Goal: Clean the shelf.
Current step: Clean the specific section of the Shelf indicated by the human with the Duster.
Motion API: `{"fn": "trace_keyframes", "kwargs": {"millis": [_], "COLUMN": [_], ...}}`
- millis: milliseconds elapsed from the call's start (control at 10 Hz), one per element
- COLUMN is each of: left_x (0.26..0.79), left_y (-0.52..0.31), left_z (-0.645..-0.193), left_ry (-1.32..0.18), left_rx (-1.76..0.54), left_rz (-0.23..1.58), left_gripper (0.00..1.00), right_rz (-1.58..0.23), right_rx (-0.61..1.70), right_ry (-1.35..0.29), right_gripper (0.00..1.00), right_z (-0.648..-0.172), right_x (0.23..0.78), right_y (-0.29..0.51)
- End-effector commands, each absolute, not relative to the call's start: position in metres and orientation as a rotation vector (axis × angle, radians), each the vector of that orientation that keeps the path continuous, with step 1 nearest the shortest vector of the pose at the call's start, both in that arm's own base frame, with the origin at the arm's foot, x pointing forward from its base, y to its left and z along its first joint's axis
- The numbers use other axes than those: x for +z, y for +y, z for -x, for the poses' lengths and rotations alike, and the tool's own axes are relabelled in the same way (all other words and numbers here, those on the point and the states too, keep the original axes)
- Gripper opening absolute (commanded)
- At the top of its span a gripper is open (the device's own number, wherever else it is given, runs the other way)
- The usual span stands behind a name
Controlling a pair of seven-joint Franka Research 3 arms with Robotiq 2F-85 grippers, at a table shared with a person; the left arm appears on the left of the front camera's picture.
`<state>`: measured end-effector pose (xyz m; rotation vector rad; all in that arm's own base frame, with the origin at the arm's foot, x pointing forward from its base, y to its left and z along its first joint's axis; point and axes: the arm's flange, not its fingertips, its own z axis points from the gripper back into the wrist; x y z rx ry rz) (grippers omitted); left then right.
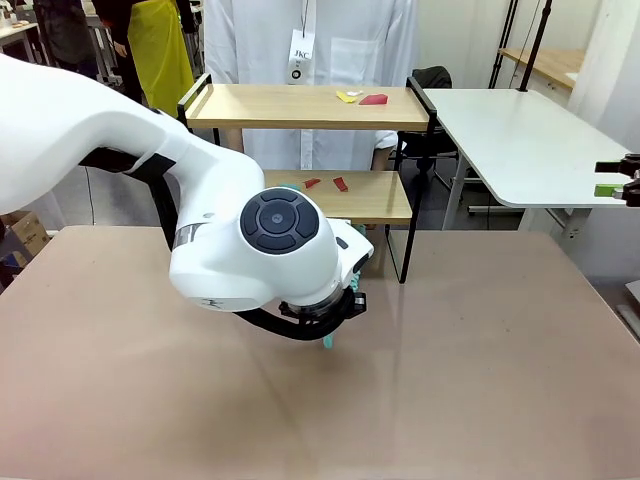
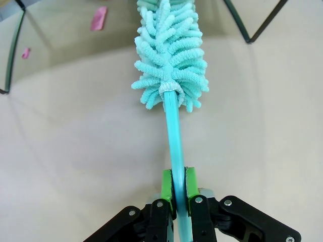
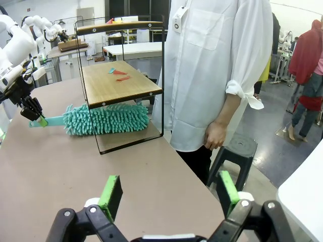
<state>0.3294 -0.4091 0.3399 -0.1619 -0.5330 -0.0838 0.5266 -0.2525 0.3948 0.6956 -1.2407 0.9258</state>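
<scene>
Brown table (image 1: pixel 480 380) carries the shelf (image 1: pixel 300 105) at its far edge, in front of a standing person (image 3: pixel 212 65), with red scraps (image 1: pixel 372 99) on both boards. A teal duster (image 2: pixel 169 65) lies with its head under the lower board, its handle clamped in the left gripper (image 2: pixel 179 184). The right gripper (image 3: pixel 169 193) has its fingers spread wide, grasping nothing.

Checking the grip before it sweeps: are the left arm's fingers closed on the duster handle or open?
Closed: both green pads press the duster handle between them.
</scene>
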Motion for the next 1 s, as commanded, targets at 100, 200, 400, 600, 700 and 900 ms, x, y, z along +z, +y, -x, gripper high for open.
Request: {"fn": "trace_keyframes", "kwargs": {"millis": [100,200,400,600,700,900], "left_x": [0.339,0.34,0.341,0.341,0.341,0.346], "left_y": [-0.393,-0.392,-0.383,-0.37,-0.365,-0.352], "left_z": [-0.324,-0.324,-0.325,-0.325,-0.323,-0.32], "left_ry": [-0.572,-0.577,-0.578,-0.574,-0.578,-0.582], "left_rx": [-0.008,-0.005,0.014,0.036,0.04,0.055], "left_rz": [0.118,0.109,0.097,0.085,0.079,0.059], "left_gripper": [0.13,0.13,0.13,0.13,0.13,0.13], "right_rz": [-0.684,-0.684,-0.684,-0.684,-0.684,-0.684], "right_rx": [0.915,0.915,0.915,0.915,0.915,0.915], "right_ry": [-1.221,-1.221,-1.221,-1.221,-1.221,-1.221], "right_gripper": [1.0,1.0,1.0,1.0,1.0,1.0], "right_z": [-0.527,-0.527,-0.527,-0.527,-0.527,-0.527], "right_x": [0.402,0.402,0.402,0.402,0.402,0.402], "right_y": [-0.248,-0.248,-0.248,-0.248,-0.248,-0.248]}}
